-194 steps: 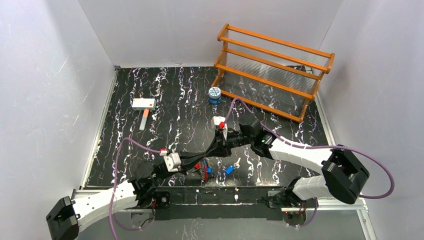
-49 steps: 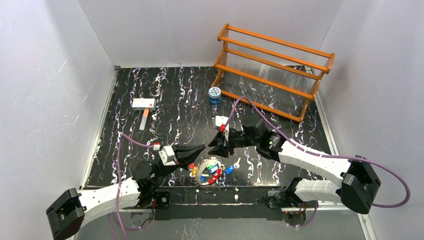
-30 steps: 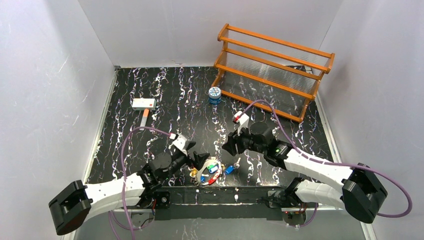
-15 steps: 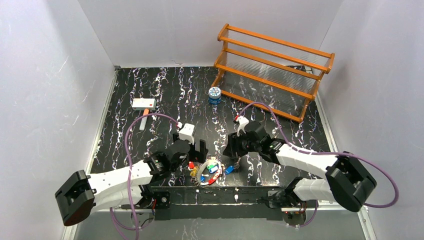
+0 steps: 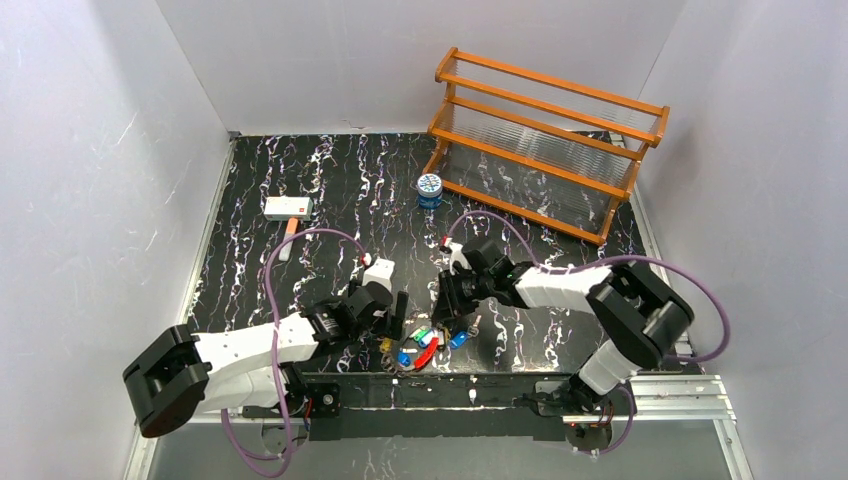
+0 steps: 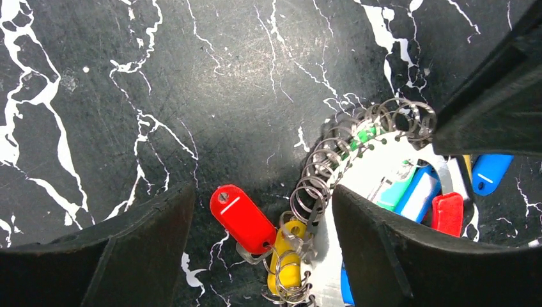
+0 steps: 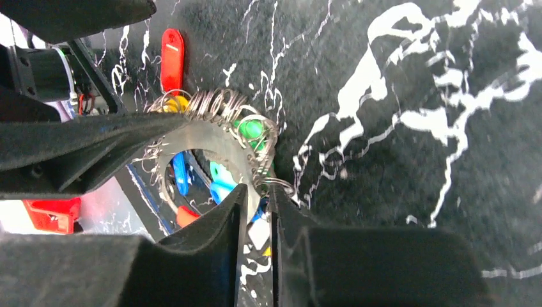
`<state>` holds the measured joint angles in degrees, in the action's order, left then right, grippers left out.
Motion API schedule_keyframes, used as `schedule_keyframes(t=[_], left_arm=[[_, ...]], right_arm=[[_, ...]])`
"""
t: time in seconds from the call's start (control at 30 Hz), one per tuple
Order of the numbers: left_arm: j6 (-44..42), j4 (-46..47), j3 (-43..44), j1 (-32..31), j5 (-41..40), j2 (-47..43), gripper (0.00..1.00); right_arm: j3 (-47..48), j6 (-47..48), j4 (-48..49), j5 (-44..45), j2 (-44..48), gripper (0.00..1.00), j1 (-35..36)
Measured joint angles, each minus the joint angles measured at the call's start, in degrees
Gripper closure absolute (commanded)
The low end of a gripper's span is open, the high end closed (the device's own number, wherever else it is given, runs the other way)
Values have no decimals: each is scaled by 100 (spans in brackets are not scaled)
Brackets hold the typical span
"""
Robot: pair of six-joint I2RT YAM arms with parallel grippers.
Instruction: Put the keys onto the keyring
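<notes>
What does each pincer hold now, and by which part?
The right pincer pinches the flat silvery-white keyring by its rim; the left pincer stands open, holding nothing.

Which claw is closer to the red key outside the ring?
Left. The left gripper is open over the red key; the right gripper grips the ring across from it.

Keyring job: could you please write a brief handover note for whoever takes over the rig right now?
Left pincer: open, straddling the red key and yellow key.
Right pincer: nearly shut on the keyring rim.
Keyring sits between the pincers, most keys bunched on or inside it.
Done: cannot tell which keys are threaded.
Left: blue key lies just outside the ring, apparently loose.
</notes>
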<state>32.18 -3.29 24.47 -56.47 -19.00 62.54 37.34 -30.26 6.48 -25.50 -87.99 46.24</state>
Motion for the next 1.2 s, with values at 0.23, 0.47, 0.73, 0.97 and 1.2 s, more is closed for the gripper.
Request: schedule_keyframes(t=[0.23, 0.47, 0.73, 0.97, 1.2], left_arm=[[0, -140, 2, 0, -146, -341, 22], [17, -131, -4, 0, -304, -726, 22], [245, -72, -48, 0, -192, -538, 28], [479, -20, -46, 120, 166, -199, 25], [802, 101, -79, 1373, 940, -310, 22]], right_arm=[[748, 136, -63, -127, -743, 99, -4], [1381, 470, -149, 68, -1056, 99, -271], [1832, 881, -697, 111, -1108, 94, -518], [1685, 992, -1126, -103, -793, 99, 44], [1679, 992, -1451, 168, -612, 99, 1283]])
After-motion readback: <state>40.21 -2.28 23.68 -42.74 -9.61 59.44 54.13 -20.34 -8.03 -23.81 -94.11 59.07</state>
